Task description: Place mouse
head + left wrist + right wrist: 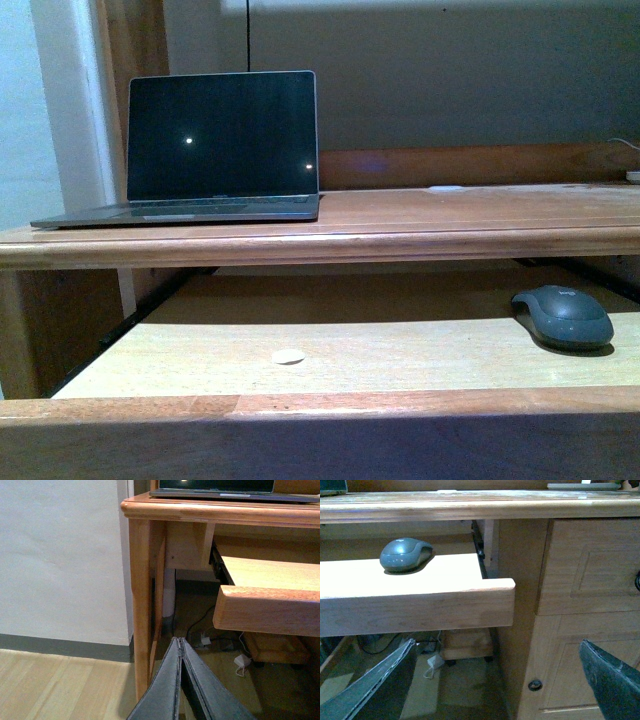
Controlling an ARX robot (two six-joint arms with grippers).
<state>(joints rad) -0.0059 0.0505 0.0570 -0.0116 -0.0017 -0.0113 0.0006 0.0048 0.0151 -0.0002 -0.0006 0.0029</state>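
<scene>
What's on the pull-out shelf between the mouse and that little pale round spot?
Nothing. In the front view the shelf is bare pale wood between the mouse and the spot.

Mouse [563, 315] dk grey; laptop [222, 137] black screen w/ silver-grey body; desk [480, 212] orange-brown wood, tray [400, 350] pale yellow.
</scene>
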